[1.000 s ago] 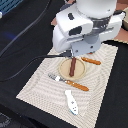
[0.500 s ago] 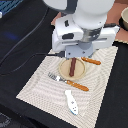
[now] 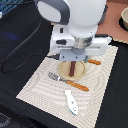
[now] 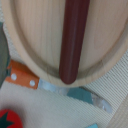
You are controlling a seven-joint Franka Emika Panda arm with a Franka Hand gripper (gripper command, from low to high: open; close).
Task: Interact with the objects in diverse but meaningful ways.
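On the round plate (image 3: pixel 64 70) lies the brown sausage stick (image 4: pixel 72 40), placed; fish piece (image 3: pixel 71 101) untouched; my jaws are open.

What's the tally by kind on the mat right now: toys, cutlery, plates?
Toys: 3 (sausage, fish, tomato)
Cutlery: 2 (fork, knife)
Plates: 1 (plate)
Total: 6
A blue sliver at the wrist view's edge is too cut off to count.
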